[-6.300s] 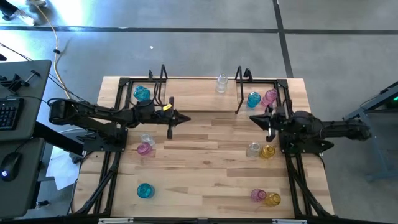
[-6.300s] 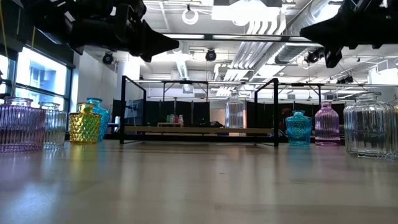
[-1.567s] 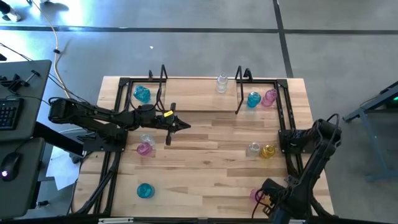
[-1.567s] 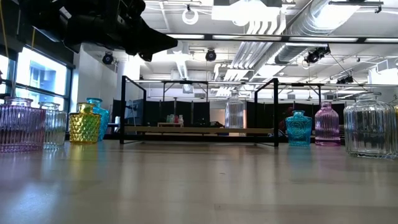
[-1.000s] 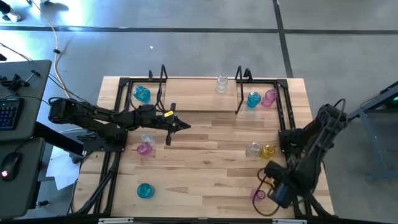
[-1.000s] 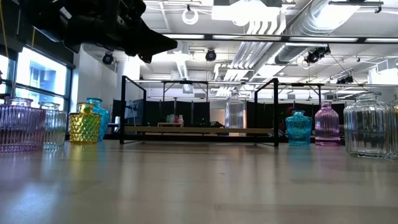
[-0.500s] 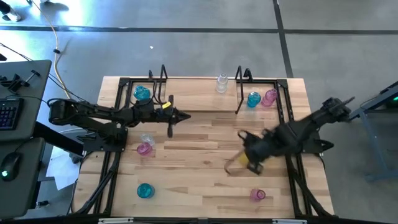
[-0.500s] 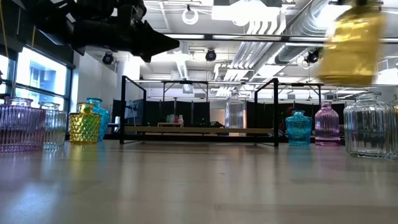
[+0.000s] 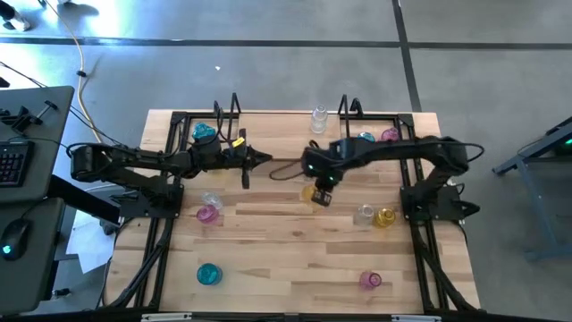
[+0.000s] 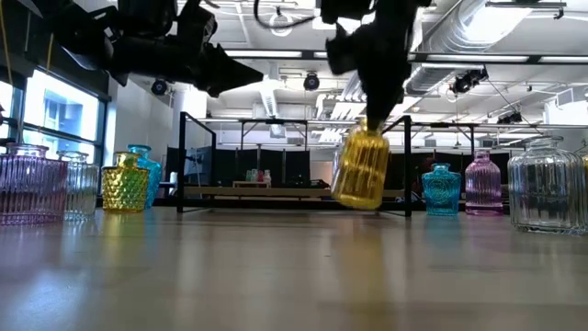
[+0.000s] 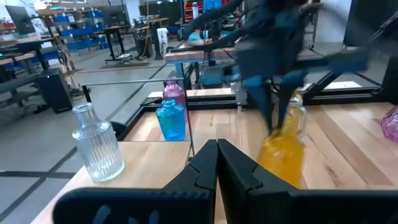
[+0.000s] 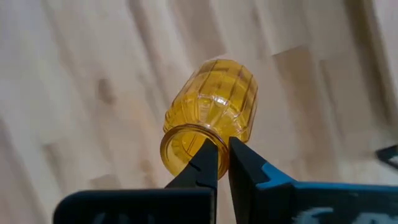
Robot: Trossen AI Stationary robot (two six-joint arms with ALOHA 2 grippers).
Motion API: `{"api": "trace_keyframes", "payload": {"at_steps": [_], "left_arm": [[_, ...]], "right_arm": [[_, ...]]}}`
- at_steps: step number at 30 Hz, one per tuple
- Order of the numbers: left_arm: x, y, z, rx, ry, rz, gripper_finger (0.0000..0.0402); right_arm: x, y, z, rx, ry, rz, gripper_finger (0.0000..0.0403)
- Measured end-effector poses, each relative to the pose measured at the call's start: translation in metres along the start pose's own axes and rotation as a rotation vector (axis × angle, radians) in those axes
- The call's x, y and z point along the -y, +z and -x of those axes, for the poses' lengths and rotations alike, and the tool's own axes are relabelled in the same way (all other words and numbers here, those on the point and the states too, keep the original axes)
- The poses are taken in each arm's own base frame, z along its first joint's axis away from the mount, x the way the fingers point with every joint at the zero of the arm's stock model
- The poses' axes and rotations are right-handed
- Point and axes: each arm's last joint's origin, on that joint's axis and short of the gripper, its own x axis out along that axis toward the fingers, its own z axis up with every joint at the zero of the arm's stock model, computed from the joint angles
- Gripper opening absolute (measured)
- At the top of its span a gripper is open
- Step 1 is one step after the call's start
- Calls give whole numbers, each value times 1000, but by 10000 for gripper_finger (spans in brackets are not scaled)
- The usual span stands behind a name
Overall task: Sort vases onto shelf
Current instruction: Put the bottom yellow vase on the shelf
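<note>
The yellow vase (image 10: 360,169) is hanging in the air over the middle of the table (image 9: 295,259), in front of the shelf (image 10: 294,191), and it could fall. The right gripper (image 12: 217,163) is only pinching the thin glass rim at the vase's mouth, so the round, heavy body is dangling below and tipping a little. I think a quick swing could make the smooth glass slip out and break on the wood. It could also bump a black shelf post on the way in. The right fingers are squeezing tight on that rim, one inside the mouth and one outside. Farther back, the left gripper (image 11: 217,163) is waiting by the shelf's left end with its fingers pressed together, holding nothing. It is pointing toward the yellow vase, so the two arms could knock together.
</note>
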Motion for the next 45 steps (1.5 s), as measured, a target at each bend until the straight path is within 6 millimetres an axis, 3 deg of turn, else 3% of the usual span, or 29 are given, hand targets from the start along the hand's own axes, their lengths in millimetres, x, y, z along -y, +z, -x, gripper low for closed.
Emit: {"api": "trace_keyframes", "payload": {"at_steps": [6,16,29,32,39,45], "left_arm": [[0,-3,0,-27,-4,3,0],[1,-4,0,-38,-7,4,0],[0,-4,0,-44,1,5,0],[0,-4,0,-43,2,5,0],[0,-4,0,-44,2,5,0],[1,-7,0,-75,-2,10,0]], "right_arm": [[19,17,-13,-26,-29,53,0],[23,26,-22,-11,-37,171,7],[26,29,-25,9,-162,301,137],[26,33,-17,30,-200,310,155],[19,50,24,131,-223,308,168],[16,38,52,139,-168,281,168]]}}
